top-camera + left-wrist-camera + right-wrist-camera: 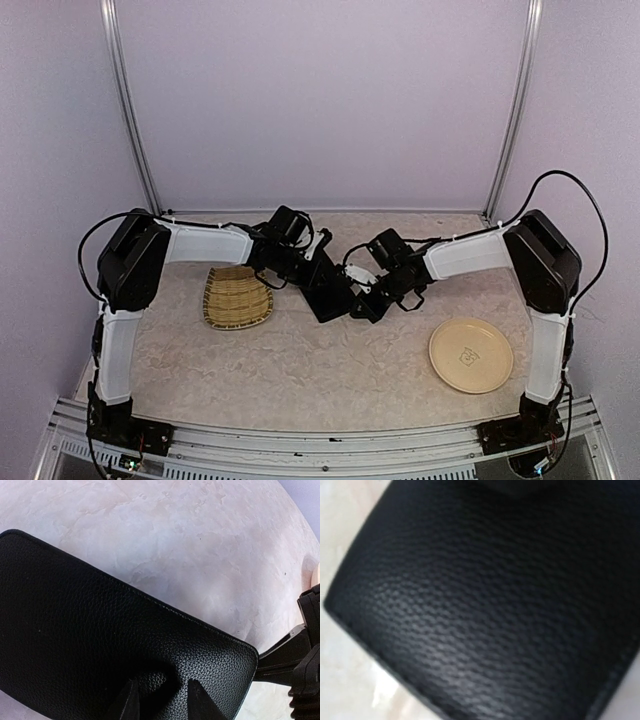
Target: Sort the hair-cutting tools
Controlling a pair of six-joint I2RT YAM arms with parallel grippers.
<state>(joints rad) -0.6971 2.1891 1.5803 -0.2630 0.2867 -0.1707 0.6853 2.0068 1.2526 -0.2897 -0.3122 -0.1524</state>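
The marbled beige worktop [320, 385] fills the lower half of the top view. Over it the left arm [200, 243] and the right arm [470, 255] reach inward from their bases at the near corners and meet near the middle.

Between them lies the black zip case [330, 298], set at a slant. In both wrist views its grained, leather-like face takes up most of the picture, and the left wrist view shows one rounded corner and a stitched edge against the worktop.

The woven bamboo tray [237, 297] sits to the left of the case, just under the left forearm. The round pale-yellow plate [447, 340] lies well apart on the right, nearer the front edge, with a faint mark at its centre.

The left fingers [129, 702] stand parted, both dark tips over the face of the case, where the gripper's shadow shows between them. They do not pinch the material, but whether they press on it I cannot tell.

The right fingers [368, 302] are down at the right-hand end of the case and are closed. The right wrist view is too near and too blurred to show what, if anything, they have caught.

The hair-cutting tools show in no view, so where they lie cannot be told.
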